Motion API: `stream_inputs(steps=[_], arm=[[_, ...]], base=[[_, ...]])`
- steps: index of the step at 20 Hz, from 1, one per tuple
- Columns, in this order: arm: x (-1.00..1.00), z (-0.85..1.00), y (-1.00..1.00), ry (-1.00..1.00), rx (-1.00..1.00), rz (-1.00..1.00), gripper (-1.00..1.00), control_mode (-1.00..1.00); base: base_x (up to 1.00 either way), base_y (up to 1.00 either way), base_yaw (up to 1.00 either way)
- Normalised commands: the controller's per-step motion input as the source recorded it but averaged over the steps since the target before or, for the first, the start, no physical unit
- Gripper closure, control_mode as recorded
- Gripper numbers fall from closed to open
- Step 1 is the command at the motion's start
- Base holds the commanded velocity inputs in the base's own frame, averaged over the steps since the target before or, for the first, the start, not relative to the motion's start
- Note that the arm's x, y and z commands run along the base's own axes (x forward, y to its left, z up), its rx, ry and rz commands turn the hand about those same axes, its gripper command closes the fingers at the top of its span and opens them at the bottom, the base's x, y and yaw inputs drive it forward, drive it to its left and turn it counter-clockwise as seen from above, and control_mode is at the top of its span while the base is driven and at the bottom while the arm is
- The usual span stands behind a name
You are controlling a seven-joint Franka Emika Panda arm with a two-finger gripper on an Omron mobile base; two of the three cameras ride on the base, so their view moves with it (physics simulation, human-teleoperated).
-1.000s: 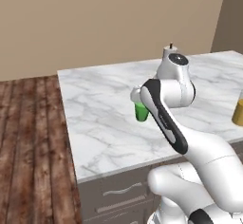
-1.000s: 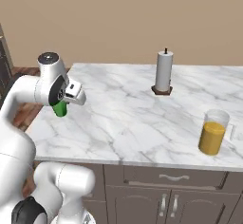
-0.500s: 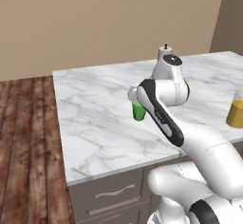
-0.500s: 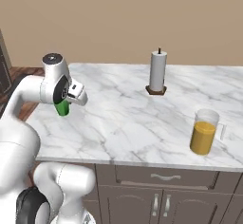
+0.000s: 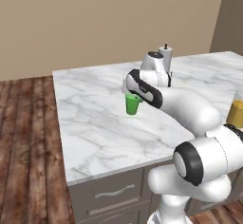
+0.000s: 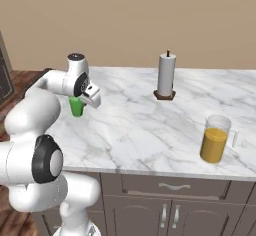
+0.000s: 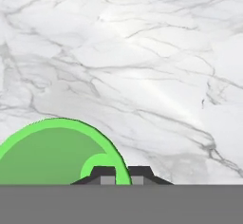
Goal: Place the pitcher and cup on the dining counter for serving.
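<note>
My gripper (image 5: 131, 95) is shut on the rim of the small green cup (image 5: 132, 105), holding it upright over the left part of the marble dining counter (image 5: 95, 118). The right base view shows the cup (image 6: 76, 106) under the gripper (image 6: 81, 99); I cannot tell whether its base touches the top. From the hand view I look into the cup (image 7: 52, 154), with the gripper (image 7: 122, 173) pinching its rim above the marble (image 7: 142, 52). The pitcher (image 6: 215, 140) of orange juice stands near the counter's front right edge, and its side (image 5: 236, 114) shows at the right border.
A white paper towel roll (image 6: 166, 75) on a dark stand sits at the back of the counter, also visible behind my arm (image 5: 166, 52). Grey drawers with silver handles (image 6: 173, 186) run below the front edge. Wood floor (image 5: 23, 147) lies left of the counter.
The whole picture has shifted slightly sideways, so the base has moved along the counter. The cup stays in the shut gripper and the pitcher has not moved on the counter.
</note>
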Motion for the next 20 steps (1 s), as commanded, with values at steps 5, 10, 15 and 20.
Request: stream_inputs(steps=[5, 10, 15, 20], arm=[[0.36, -0.65, -0.01, 0.06, 0.06, 0.00, 1.00, -1.00], [0.44, -0.91, 0.10, 0.05, 0.00, 0.00, 1.00, -1.00], [0.30, -0.92, 0.11, 0.03, 0.00, 0.00, 1.00, -1.00], [0.18, -0.79, 0.05, 0.00, 0.00, 0.00, 1.00, -1.00]], base=[[0.00, 0.00, 0.00], [0.00, 0.00, 0.00], [0.00, 0.00, 0.00], [0.00, 0.00, 0.00]])
